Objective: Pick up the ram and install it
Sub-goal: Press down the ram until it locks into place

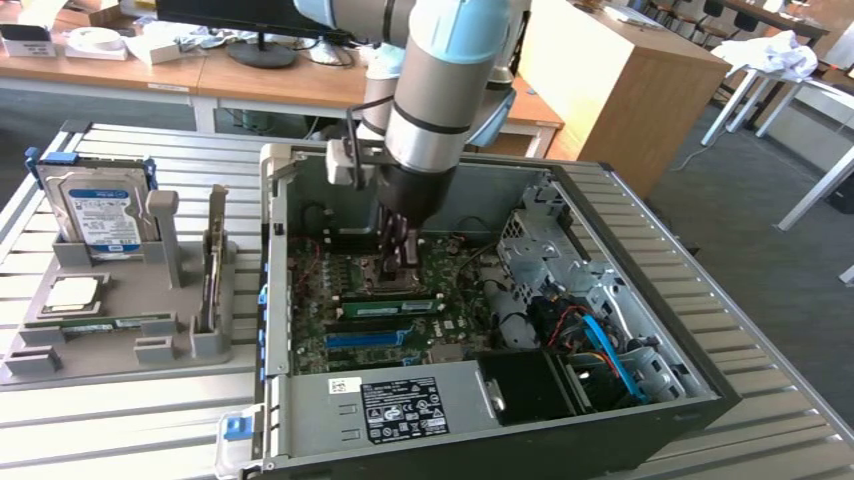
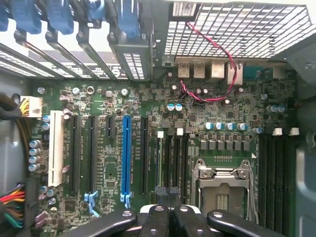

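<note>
My gripper is pressed together inside the computer case, just above the board. The ram sits in its slot just below my gripper.

Slatted metal table carries everything. On it at 9 o'clock: grey holder tray, resting flat on slats. Tray holds silver hard drive with blue-and-white label, upright at tray's 11 o'clock; square silver processor chip lying flat below drive; long thin green stick lying flat just below chip; narrow card upright on edge at tray's 3 o'clock. Open computer case on table from centre to 4 o'clock, just beside tray.
</note>
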